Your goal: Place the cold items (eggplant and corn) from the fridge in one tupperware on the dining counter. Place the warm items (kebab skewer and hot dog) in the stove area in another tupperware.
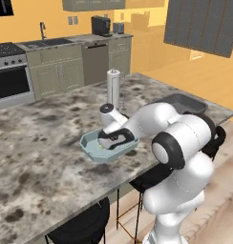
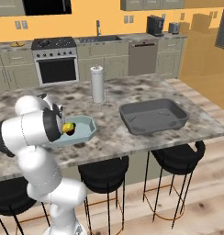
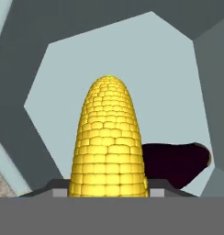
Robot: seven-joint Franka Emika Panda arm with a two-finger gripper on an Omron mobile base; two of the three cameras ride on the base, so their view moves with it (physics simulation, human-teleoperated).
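My gripper (image 3: 108,195) is closed on the corn (image 3: 108,142), holding it over the pale blue tub (image 3: 169,78) on the kitchen island (image 1: 37,157). The dark eggplant (image 3: 176,163) lies inside the tub, just beside the corn.

Even, bright rendered light is filling all three views, with no glare.

Soft shadows are falling under the grey marbled stone worktop (image 1: 37,157) onto the black round stools (image 2: 104,172). The glossy white robot arm (image 1: 185,143) is catching faint highlights. Everything is staying sharp, though the yellow corn cob (image 3: 108,142) is looming large and slightly stretched in the hand view.
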